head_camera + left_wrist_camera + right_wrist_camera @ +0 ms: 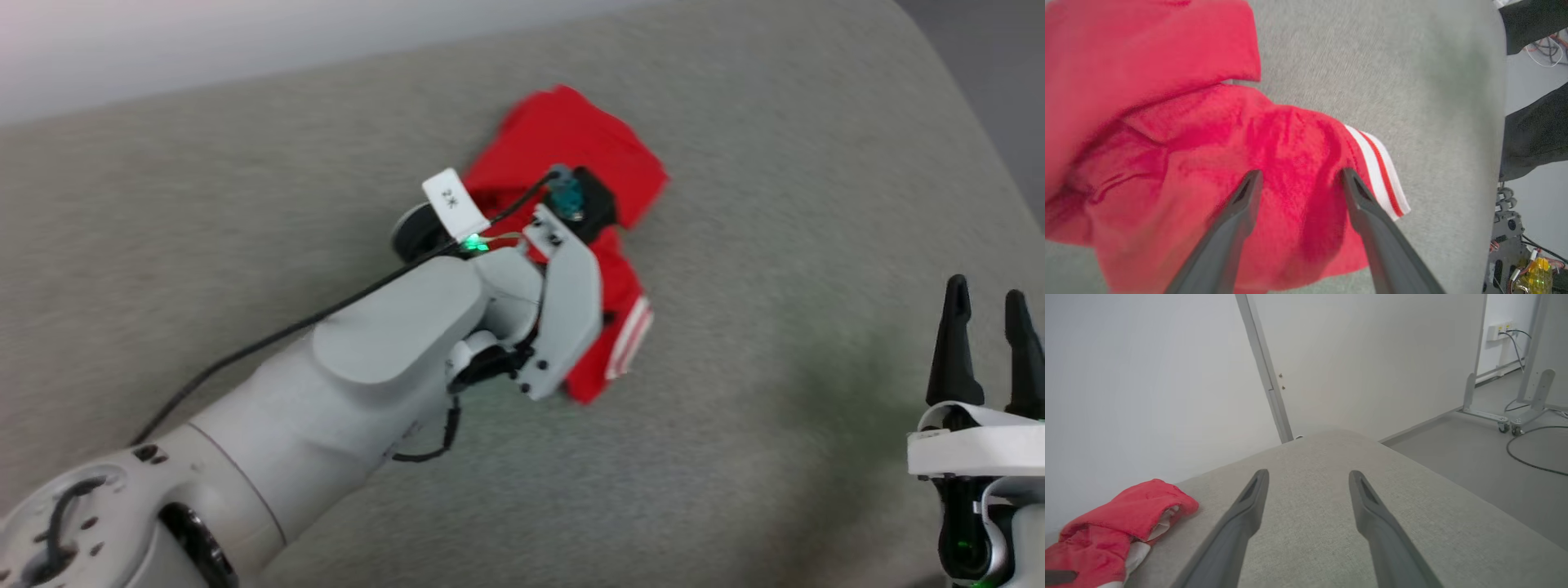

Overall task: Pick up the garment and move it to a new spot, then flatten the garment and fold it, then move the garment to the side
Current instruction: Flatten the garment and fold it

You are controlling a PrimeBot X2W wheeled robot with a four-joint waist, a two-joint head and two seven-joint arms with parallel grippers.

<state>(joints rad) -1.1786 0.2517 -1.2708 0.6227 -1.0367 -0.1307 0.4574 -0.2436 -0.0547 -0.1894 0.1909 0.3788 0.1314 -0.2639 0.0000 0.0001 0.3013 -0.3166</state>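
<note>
- Head view: bright red soft jersey T-shirt with red-and-white striped trim (563, 139) lies bunched in a crumpled heap on the grey-beige woven cushioned surface (735, 408), up toward its far middle.
- Pale grey left forearm (367, 367) reaches in from lower left and ends right over the near half of the shirt, covering part of it; its fingers are hidden under the wrist.
- White paper tag (453, 200) sticks up at that wrist, thin black cable (269, 339) runs back along the arm.
- Striped trim (633, 339) pokes out at the shirt's near right edge, just beside the wrist housing.
- Right gripper (985, 290) sits at lower right, dark fingers pointing up, well apart from the shirt, over bare cushion.
- Left wrist view: left gripper (1298, 177) has its jaws spread wide, nothing clamped; both tips are at the red cloth (1188, 134). Cannot tell whether they touch it.
- Right fingertip sits just beside the striped cuff (1380, 171), which lies flat on the cushion (1372, 61).
- Shirt is folded over on itself in thick rumpled layers, upper left fold blurred.
- Right wrist view: right gripper (1308, 473) also spread wide, holding nothing, above bare cushion (1331, 457).
- Shirt (1118, 522) is at far lower left, white fabric showing inside a red fold.
- White wall (1147, 375) behind, grey floor (1474, 457) to the right with a wheeled metal stand base (1506, 416).
</note>
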